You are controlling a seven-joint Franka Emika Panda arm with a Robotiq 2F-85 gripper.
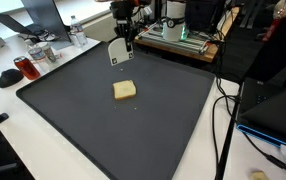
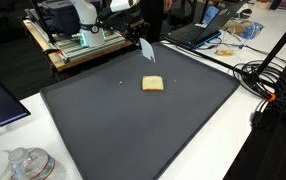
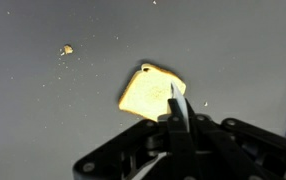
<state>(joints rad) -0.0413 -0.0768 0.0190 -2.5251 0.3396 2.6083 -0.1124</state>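
Note:
A pale toasted bread slice [image 1: 125,91] [image 2: 154,84] lies flat near the middle of the dark mat [image 1: 83,120] [image 2: 133,130]. My gripper [image 1: 124,44] [image 2: 141,38] hangs above the mat's far edge, shut on a thin pale blade with a curved edge that dangles below the fingers. In the wrist view the gripper [image 3: 175,118] pinches the blade [image 3: 176,104] edge-on, and the bread slice [image 3: 148,92] lies on the mat just beyond it. What the blade is made of cannot be told.
Crumbs [image 3: 67,49] are scattered on the mat. A wooden stand with equipment [image 1: 178,38] [image 2: 83,45] sits behind the mat. A red can [image 1: 24,68] and clutter stand on one side, cables [image 1: 223,115] [image 2: 268,80] and laptops [image 1: 278,110] on the other.

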